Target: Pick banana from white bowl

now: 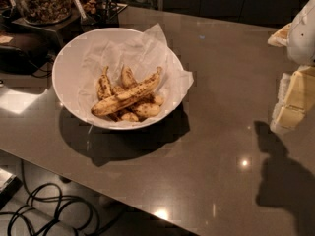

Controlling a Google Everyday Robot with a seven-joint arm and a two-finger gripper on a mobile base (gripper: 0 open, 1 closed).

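The banana (129, 96) is the longest one, yellow with brown speckles. It lies diagonally on top of several shorter speckled bananas (140, 109) inside the white bowl (66, 68). The bowl is lined with crumpled white paper (147, 48) and stands on the left half of the brown table (216, 82). My gripper (291, 107), pale yellow under a white arm housing (302, 33), hangs at the right edge of the view. It is above the table, well to the right of the bowl, and holds nothing that I can see.
Clear containers of nuts (42, 1) and a dark appliance (22, 50) stand behind and left of the bowl. Black cables (44, 210) lie on the floor below the table's front edge. The gripper's shadow (283, 181) falls on the table at the lower right.
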